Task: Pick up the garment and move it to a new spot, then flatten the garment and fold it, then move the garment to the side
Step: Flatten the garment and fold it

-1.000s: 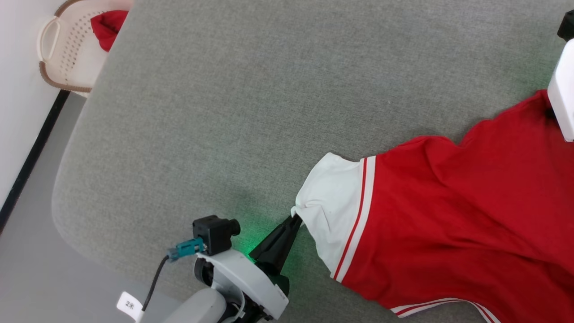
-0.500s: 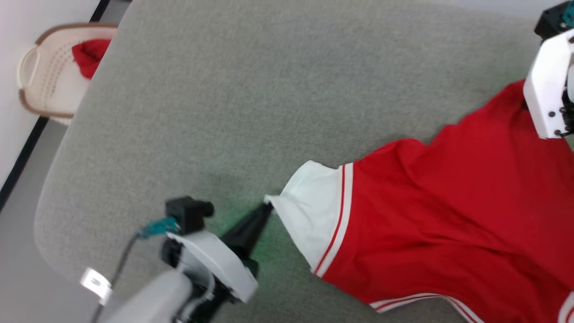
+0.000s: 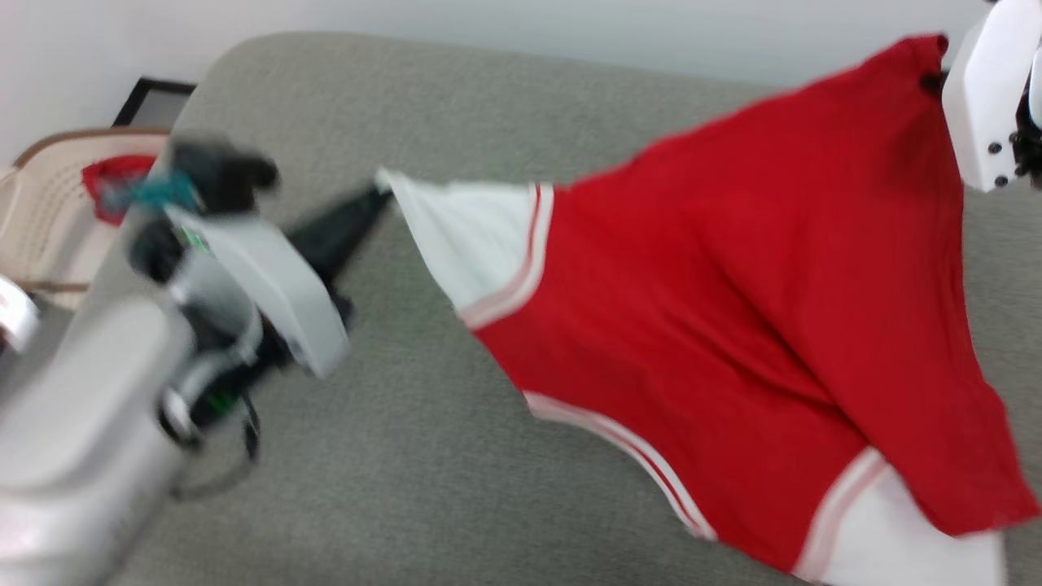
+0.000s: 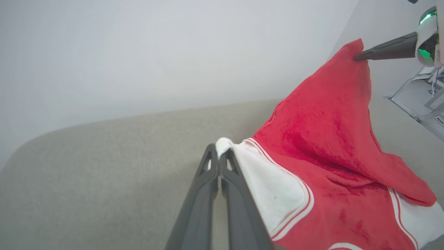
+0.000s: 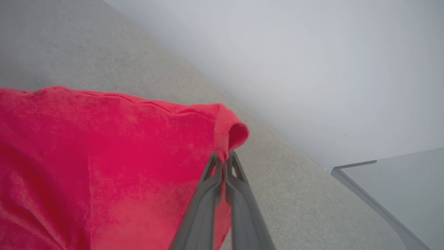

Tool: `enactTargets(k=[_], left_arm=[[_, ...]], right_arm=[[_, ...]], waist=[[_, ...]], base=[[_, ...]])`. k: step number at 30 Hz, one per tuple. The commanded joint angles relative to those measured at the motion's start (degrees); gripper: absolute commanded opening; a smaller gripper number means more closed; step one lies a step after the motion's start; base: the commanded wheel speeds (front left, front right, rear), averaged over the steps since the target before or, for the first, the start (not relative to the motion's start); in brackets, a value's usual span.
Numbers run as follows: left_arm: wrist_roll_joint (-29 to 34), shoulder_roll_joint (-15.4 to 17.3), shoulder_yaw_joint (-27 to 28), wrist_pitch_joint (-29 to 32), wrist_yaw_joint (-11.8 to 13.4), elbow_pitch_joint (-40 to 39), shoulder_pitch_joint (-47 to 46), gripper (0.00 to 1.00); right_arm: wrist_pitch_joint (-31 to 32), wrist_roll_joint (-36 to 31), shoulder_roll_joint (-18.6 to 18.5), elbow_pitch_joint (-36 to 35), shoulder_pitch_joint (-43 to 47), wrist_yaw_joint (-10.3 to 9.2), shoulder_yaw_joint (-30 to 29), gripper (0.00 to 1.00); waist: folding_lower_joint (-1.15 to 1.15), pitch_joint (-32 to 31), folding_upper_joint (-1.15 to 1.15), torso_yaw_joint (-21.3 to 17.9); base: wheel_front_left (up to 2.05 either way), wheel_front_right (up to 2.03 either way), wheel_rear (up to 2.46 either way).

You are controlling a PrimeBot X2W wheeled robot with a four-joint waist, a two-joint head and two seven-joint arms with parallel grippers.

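Left gripper (image 4: pixel 218 152) pinches the white sleeve tip, right gripper (image 5: pixel 223 156) a red corner; red jersey-style shirt w/ white striped-trim sleeves (image 3: pixel 716 268) hangs stretched btwn them above grey felt-like tabletop (image 3: pixel 407 488). Step looks like the carry. Next: lift higher, keeping tension.

The left claw (image 3: pixel 378 190) and right claw (image 5: pixel 224 158) have lifted the garment (image 3: pixel 733 285) up from the grey surface (image 3: pixel 407 488).
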Motion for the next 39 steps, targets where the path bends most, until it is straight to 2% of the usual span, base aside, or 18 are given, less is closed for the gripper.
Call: enactTargets(k=[1,7,16,21,30,39], left_arm=[[0.2,0.9,0.9,1.6,-0.5,0.8,-3.6,0.0],[1.5,1.3,1.2,6.8,-2.1,5.4,-14.9,0.0],[3.1,-2.3,-0.1,9.5,-4.0,16.8,-30.7,0.0],[4.3,-5.8,0.5,7.7,-4.1,25.7,-38.6,0.0],[7.7,-9.7,0.0,2.1,-4.3,36.7,-49.5,0.0],[7.9,-11.9,-0.8,-0.9,-4.4,44.6,-57.2,0.0]], right_arm=[[-1.9,-1.2,0.1,0.0,-1.5,-0.06,0.4,0.0],[-8.9,-3.8,1.2,1.6,-4.8,-0.06,-0.5,0.0],[-20.5,-11.1,5.3,9.3,-9.8,-0.06,-6.4,0.0],[-25.9,-16.1,8.7,14.6,-12.2,-0.06,-10.7,0.0],[-32.6,-22.7,13.6,20.2,-15.6,-0.06,-15.7,0.0],[-35.2,-25.7,17.1,22.4,-17.8,-0.06,-18.8,0.0]], waist=[[0.0,-2.2,0.0,-2.6],[0.0,-4.0,0.0,-5.5],[0.0,-6.3,0.0,-9.8],[0.0,-7.0,0.0,-11.9],[0.0,-7.8,0.0,-14.7],[0.0,-5.7,0.0,-16.5]], base=[[0.0,0.0,0.0],[0.0,0.0,0.0],[0.0,0.0,0.0],[0.0,0.0,0.0],[0.0,0.0,0.0],[0.0,0.0,0.0]])
